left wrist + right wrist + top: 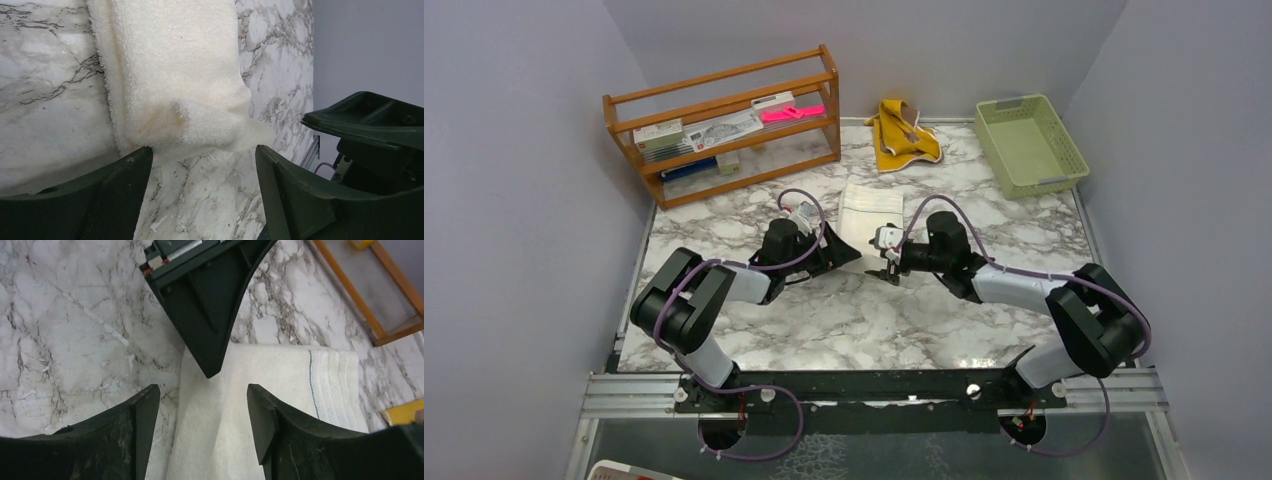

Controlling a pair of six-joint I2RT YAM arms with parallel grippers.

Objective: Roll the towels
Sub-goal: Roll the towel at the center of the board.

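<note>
A cream-white towel (871, 208) lies folded into a flat, fluffy rectangle just above the centre of the top view. It has a thin dark stripe near one end, and one near corner puckers upward. A mustard-yellow towel (904, 135) sits crumpled at upper centre, well apart.

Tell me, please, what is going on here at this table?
Two robot arms are working on the cream towel, which lies folded in the middle of the table. Both the left hand and the right hand are open at its near end; neither grips it. The yellow towel lies crumpled at the back, near the basket.
</note>
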